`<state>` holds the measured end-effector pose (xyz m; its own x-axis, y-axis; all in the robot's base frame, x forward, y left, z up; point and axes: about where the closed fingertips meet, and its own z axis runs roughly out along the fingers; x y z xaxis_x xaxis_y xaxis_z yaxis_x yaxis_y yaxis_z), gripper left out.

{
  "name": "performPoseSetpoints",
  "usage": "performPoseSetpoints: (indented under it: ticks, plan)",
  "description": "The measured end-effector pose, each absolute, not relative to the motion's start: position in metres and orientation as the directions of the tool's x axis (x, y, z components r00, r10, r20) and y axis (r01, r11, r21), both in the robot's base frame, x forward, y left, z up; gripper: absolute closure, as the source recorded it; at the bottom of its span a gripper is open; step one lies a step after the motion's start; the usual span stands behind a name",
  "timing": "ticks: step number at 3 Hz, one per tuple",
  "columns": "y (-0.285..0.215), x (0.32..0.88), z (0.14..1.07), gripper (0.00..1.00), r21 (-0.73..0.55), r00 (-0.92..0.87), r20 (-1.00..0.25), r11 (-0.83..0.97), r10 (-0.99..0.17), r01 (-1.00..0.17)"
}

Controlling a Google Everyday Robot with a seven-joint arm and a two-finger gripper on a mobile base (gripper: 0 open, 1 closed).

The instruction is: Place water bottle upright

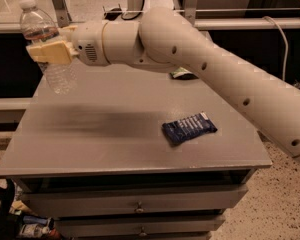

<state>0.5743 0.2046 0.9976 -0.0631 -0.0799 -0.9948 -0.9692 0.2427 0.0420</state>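
Note:
The water bottle (59,74) is clear ribbed plastic with a white cap and a pale label with red marks near its shoulder. It is held nearly upright, leaning slightly left at the top, above the far left corner of the grey table (100,134). My gripper (50,53) is shut on the bottle's middle, its cream fingers (46,49) wrapped around it. The bottle's base hangs a little above the tabletop. My white arm reaches in from the right.
A dark blue snack packet (189,127) lies on the right half of the table. A green packet (181,74) at the back is mostly hidden behind my arm. Drawers sit under the tabletop. A railing runs behind the table.

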Motion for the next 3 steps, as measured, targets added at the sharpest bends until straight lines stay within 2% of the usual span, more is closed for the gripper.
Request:
performPoseSetpoints:
  ticks: [2,3]
  plan:
    - [0.209,0.57,0.973,1.0,0.001,-0.014,-0.999,0.263,-0.047,-0.965]
    - [0.207,0.583,0.965,1.0,-0.061,0.055,-0.998,0.273,-0.028,-0.96]
